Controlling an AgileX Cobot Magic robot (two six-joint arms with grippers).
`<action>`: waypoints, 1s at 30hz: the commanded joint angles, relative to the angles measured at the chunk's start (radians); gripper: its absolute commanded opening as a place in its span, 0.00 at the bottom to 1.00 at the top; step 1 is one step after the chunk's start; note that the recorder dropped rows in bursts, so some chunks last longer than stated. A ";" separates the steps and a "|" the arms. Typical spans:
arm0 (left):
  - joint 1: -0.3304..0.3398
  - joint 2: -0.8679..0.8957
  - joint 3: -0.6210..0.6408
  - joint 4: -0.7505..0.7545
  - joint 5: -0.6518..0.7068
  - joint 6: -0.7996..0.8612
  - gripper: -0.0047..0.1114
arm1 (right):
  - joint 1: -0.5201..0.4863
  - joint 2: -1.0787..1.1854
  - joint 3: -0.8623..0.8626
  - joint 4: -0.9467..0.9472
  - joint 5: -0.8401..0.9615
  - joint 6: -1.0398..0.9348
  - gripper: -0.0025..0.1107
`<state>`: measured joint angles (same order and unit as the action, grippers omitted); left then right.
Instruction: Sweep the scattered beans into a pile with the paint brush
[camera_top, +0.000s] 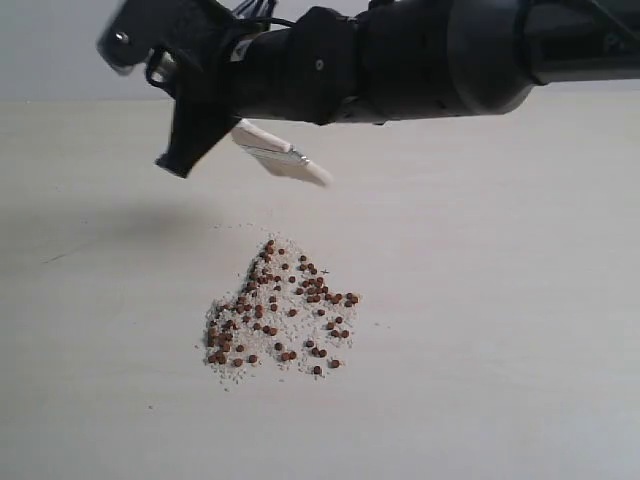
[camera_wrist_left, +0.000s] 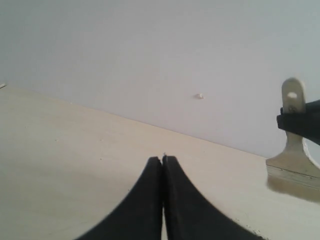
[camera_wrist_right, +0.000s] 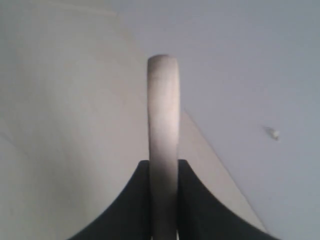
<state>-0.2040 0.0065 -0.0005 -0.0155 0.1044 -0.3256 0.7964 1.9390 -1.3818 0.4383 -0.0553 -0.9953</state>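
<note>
- Two grippers show: the right gripper (camera_top: 195, 135) clamps the brush (camera_top: 283, 157) by its pale handle (camera_wrist_right: 162, 110). The left gripper (camera_wrist_left: 162, 161) is closed, its black fingers (camera_wrist_left: 147, 200) pressed together with nothing between them.
- In the exterior view the right arm (camera_top: 430, 55) reaches in from the right edge and across the middle, high over the table (camera_top: 520, 360).
- The brush juts from the gripper at a tilt. Its bristles (camera_top: 312, 174) point down and toward the right of that view, in the air and clear of the table.
- The beans (camera_top: 316, 297) lie on the table below the bristles, as small reddish-brown dots mixed with whitish grains (camera_top: 285, 262).
- Together they form a loose, flattish pile (camera_top: 270, 325), roughly triangular, narrow at its far end and wider toward the camera. The beans sit denser along its left edge.
- A few stray grains lie just outside the pile.
- A soft shadow (camera_top: 100, 225) falls on the table left of the pile.
- The right wrist view shows the handle edge-on between the two black fingers (camera_wrist_right: 125, 210), both touching it.
- The left wrist view catches the brush (camera_wrist_left: 295, 157) at its edge, upright, with the hole (camera_wrist_left: 292, 95) in the handle's end uppermost. The right gripper (camera_wrist_left: 300, 122) sits across the handle below that hole.
- Behind the brush there stands a pale wall (camera_wrist_left: 150, 50) with one small mark (camera_wrist_left: 199, 96).
</note>
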 joint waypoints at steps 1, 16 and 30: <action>-0.006 -0.006 0.000 0.001 -0.003 -0.007 0.04 | -0.083 0.014 -0.001 -0.156 0.055 0.004 0.02; -0.006 -0.006 0.000 0.001 -0.003 -0.007 0.04 | -0.045 0.037 -0.001 -0.292 0.211 -0.312 0.02; -0.006 -0.006 0.000 0.001 -0.003 -0.007 0.04 | -0.097 0.041 -0.181 0.599 0.826 -1.055 0.02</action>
<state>-0.2040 0.0065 -0.0005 -0.0155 0.1044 -0.3256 0.7433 1.9857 -1.5379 0.7136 0.7091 -1.7819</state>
